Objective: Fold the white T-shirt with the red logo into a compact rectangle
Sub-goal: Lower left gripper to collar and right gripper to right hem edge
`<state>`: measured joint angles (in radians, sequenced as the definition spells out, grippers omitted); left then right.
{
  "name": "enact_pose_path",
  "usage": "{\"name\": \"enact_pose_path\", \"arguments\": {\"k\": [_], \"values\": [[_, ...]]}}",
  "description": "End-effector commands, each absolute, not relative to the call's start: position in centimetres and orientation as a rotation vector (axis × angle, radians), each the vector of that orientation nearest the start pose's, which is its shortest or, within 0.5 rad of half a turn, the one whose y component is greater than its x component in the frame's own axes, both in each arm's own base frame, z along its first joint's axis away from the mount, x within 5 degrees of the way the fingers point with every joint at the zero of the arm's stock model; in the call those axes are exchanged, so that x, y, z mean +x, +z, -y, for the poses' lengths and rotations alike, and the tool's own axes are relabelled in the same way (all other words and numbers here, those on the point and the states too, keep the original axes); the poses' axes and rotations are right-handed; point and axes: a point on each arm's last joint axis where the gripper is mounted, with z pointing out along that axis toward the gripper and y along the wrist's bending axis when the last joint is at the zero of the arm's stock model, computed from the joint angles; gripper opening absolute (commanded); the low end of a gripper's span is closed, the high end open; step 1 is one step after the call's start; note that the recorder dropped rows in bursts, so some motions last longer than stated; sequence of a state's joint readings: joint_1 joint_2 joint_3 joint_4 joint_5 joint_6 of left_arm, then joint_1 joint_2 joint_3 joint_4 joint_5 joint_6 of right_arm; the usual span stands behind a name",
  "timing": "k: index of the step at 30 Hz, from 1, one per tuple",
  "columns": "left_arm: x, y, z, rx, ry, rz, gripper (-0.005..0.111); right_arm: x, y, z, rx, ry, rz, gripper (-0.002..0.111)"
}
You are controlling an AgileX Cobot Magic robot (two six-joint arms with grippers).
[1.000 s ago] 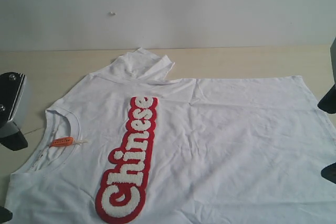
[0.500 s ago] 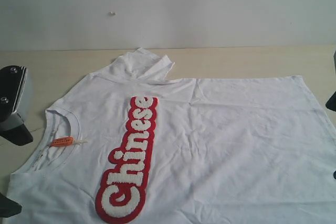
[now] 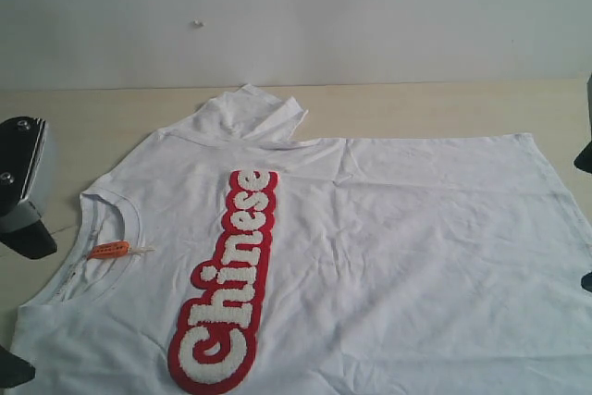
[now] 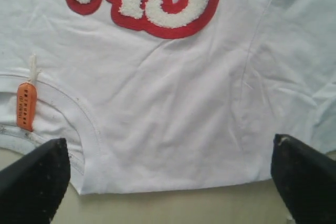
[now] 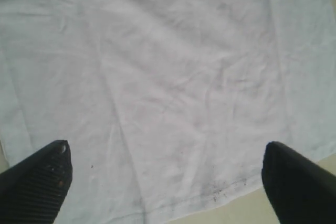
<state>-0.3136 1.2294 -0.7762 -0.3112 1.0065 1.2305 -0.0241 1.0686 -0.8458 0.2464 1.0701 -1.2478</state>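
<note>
T-shirt (image 3: 388, 256): spread flat on table (image 3: 416, 104), logo (image 3: 227, 279) facing up. Left gripper (image 4: 169, 150): jaws wide apart, grasping nothing, above the shoulder edge beside the collar. Right gripper (image 5: 165, 148): likewise released, above the hem.

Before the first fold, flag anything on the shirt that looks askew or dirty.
The white T-shirt lies mostly flat, but its far sleeve is bunched and doubled over, and dark specks dot the hem in the right wrist view.

Most of the table (image 3: 444, 108) was covered by the white T-shirt (image 3: 398, 247); a bare strip was left beyond it, bounded by the wall (image 3: 370, 16). That strip was narrowed by the bunched sleeve (image 3: 254, 116).
</note>
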Motion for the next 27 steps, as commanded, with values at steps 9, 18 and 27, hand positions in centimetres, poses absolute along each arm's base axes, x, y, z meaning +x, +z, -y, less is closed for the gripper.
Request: {"name": "enact_pose_path", "arguments": {"k": [9, 18, 27], "values": [[16.5, 24.8, 8.4, 1.955, -0.422, -2.252, 0.1, 19.6, 29.7, -0.7, -1.453, -0.262, -2.19, 0.105], [16.5, 24.8, 8.5, 1.911, -0.442, -2.285, 0.1, 21.1, 28.5, -0.4, -1.482, -0.279, -2.211, 0.105], [16.6, 24.8, 8.5, 1.953, -0.427, -2.229, 0.1, 21.6, 28.0, -1.5, -1.202, -0.032, -2.325, 0.105]]}}
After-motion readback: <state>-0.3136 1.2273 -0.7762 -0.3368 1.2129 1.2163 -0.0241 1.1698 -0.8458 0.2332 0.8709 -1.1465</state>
